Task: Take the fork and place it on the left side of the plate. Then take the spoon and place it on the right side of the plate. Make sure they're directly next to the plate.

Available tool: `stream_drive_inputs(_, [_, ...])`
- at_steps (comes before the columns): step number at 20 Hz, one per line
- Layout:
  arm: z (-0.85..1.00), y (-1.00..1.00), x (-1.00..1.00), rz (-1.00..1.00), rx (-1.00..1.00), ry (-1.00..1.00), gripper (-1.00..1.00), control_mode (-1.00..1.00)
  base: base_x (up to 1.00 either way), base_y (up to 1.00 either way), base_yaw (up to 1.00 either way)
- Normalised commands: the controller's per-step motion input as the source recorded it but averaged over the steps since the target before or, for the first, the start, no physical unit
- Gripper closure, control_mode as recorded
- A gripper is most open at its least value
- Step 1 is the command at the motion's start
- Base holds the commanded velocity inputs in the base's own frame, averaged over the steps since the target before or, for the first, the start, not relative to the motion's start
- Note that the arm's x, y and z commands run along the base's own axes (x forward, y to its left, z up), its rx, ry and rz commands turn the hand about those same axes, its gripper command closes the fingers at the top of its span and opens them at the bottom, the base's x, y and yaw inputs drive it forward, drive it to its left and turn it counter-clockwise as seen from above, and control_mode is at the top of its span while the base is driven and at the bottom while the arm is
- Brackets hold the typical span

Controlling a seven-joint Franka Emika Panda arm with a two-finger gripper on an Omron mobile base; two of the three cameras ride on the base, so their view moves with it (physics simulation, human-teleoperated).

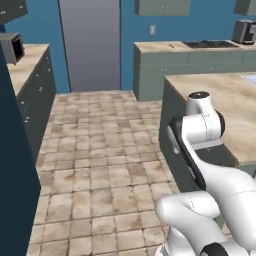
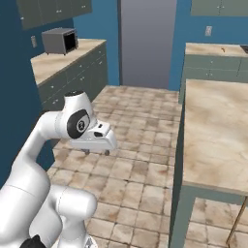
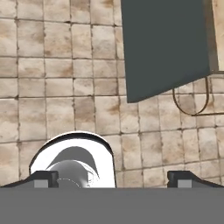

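Gripper [image 3: 112, 177] is spread wide, holding nothing, pointed down at the tiled floor [image 1: 95, 165]. Can't spot the fork, spoon or plate anywhere yet, so I'd say drive toward the island counter [image 2: 218, 131] first.

What may be the fork [image 2: 223, 49], a tiny orange sliver too small to make out, lies on the far counter, while a pale flat patch, possibly the plate [image 1: 250, 78], sits on the island's far right.
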Motion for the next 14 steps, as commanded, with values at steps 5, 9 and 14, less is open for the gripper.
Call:
stream_drive_inputs(5, [0.00, 0.00, 0.00, 0.00, 0.00, 0.00, -1.00, 1.00, 0.72, 0.63, -0.10])
stream_drive_inputs(9, [0.00, 0.00, 0.00, 0.00, 0.00, 0.00, -1.00, 1.00, 0.99, 0.17, -0.04])
stream_drive_inputs(14, [0.00, 0.00, 0.00, 0.00, 0.00, 0.00, -1.00, 1.00, 1.00, 0.00, 0.00])
